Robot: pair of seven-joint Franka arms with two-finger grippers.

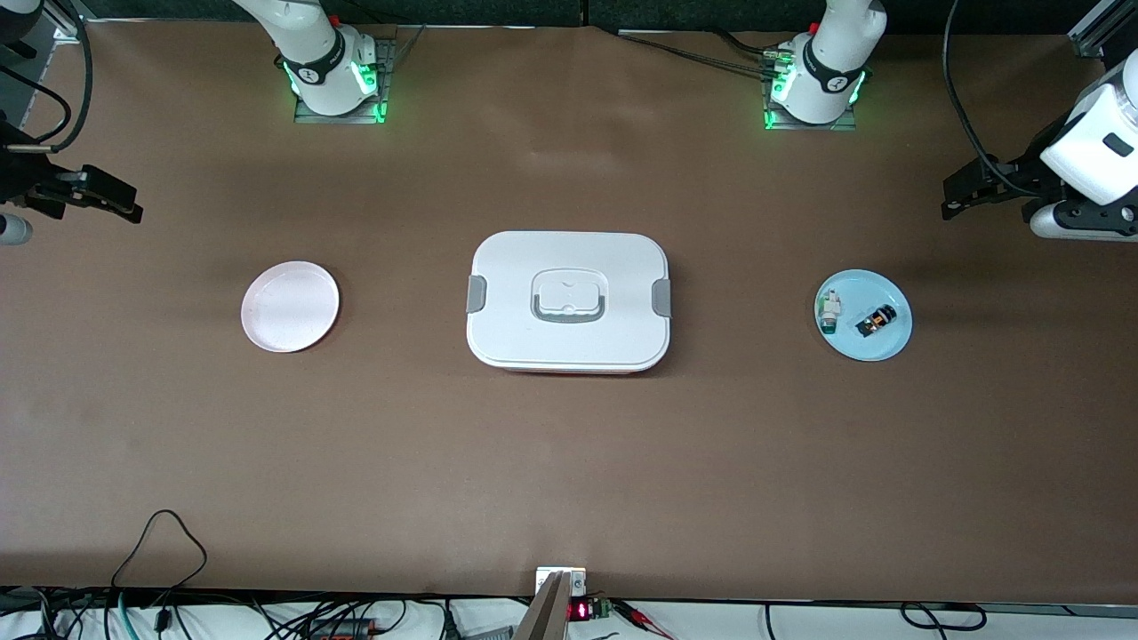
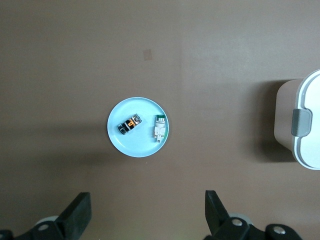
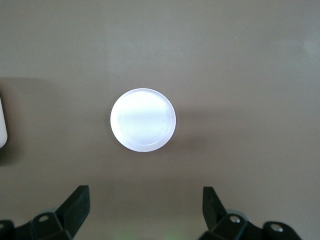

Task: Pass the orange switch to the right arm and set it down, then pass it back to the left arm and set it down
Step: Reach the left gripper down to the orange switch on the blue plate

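Observation:
The orange switch (image 1: 876, 320) (image 2: 129, 124), a tiny black part with orange marks, lies on a light blue plate (image 1: 878, 348) (image 2: 135, 148) toward the left arm's end of the table. The large white box (image 1: 569, 302) (image 2: 306, 150) stands in the middle of the table, lid on. My left gripper (image 1: 956, 197) (image 2: 148, 210) hangs open and empty high over the table beside the blue plate. An empty pink plate (image 1: 290, 307) (image 3: 143, 120) lies toward the right arm's end. My right gripper (image 1: 124, 203) (image 3: 145, 207) hangs open and empty high over the table near that plate.
A small white-and-green component (image 1: 829, 311) (image 2: 159, 128) shares the blue plate with the switch. Cables and a small display (image 1: 578, 610) run along the table edge nearest the front camera. The box's corner (image 3: 2, 125) shows in the right wrist view.

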